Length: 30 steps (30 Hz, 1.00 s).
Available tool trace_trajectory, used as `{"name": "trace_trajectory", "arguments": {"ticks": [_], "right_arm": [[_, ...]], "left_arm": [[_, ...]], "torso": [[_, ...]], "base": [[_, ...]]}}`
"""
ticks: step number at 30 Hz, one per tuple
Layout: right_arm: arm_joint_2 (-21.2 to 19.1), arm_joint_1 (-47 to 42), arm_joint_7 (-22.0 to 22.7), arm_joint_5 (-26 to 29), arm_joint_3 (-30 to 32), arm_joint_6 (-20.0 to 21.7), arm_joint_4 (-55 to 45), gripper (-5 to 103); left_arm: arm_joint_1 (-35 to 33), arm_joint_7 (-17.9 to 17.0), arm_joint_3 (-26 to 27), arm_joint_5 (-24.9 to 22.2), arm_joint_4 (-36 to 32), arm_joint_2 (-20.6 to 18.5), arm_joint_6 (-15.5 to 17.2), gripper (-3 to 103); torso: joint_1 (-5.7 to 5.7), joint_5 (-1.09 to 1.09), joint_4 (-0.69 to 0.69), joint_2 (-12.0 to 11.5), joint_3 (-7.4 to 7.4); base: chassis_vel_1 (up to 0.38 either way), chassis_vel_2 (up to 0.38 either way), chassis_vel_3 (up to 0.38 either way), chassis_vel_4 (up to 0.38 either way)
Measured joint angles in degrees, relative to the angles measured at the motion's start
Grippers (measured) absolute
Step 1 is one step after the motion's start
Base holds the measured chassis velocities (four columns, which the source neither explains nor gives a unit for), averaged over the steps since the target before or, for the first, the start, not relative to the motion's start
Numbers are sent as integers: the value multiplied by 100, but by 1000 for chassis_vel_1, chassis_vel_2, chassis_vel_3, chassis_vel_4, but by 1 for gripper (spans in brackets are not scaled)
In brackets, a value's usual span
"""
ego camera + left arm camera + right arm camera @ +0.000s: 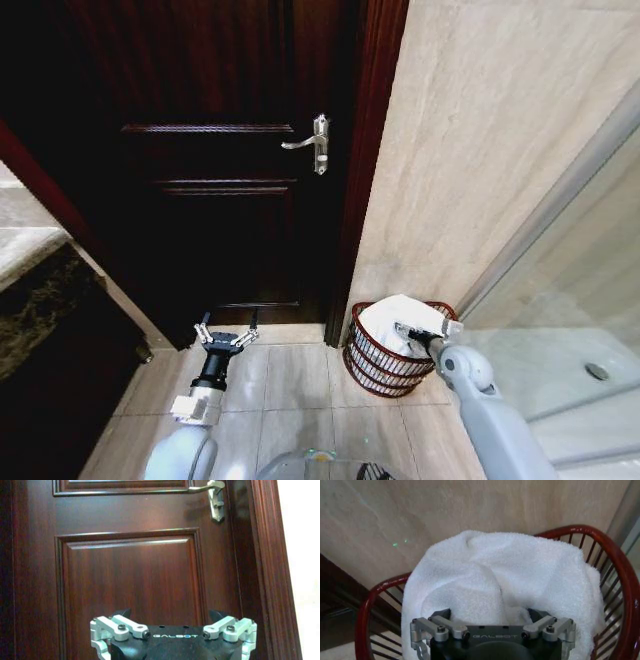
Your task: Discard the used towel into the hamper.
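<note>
1. Two arms in head view: left claw [227,333] hangs low over the floor [290,385] in front of the door [210,170], fingers apart, holding nothing.
2. Right claw [408,333] is down at the hamper [380,365], against the towel [395,318]. Its fingers are apart; the tips are buried in the cloth.
3. Towel: white, bunched, sits in the hamper, heaped above the rim and draped over the wall-side edge.
4. Hamper: round, dark red wire, on the floor in the corner between the door frame [370,150] and the wall [480,140], close to both.
5. Room: dark wood panelled door, shut, silver lever handle [312,143]. Beige stone-look wall right of it. Beige floor tiles.
6. Glass shower screen [590,230] right of the hamper; white tray with a drain [597,371] behind it.
7. Dark stone-topped surface [30,250] at far left.
</note>
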<state>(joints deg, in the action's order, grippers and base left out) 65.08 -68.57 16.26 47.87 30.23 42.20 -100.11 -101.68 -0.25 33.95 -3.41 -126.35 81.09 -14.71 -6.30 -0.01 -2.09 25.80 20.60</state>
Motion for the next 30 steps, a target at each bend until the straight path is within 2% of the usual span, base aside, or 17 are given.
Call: {"name": "trace_trajectory", "arguments": {"ticks": [9,14,21,30], "right_arm": [[-229,361,65,502,-390,-7,544,100],[-462,728,333,1009,-857,-12,957,100],[-496,1160,624,1443,-1319,-15,1403,100],[-399,1398,668,1473,-1564,-16,1733,100]], "left_arm": [[91,10,22,-26,118,137,17,100],[128,10,116,-116,209,193,18,100],[182,6,236,-228,399,235,-7,100],[291,5,319,-335,530,219,-2,100]], "torso": [[0,1,1,0,0],[0,0,0,1,0],[0,0,0,1,0],[0,1,-1,1,0]], "base": [[0,0,0,0],[0,0,0,0],[0,0,0,0],[0,0,0,0]]}}
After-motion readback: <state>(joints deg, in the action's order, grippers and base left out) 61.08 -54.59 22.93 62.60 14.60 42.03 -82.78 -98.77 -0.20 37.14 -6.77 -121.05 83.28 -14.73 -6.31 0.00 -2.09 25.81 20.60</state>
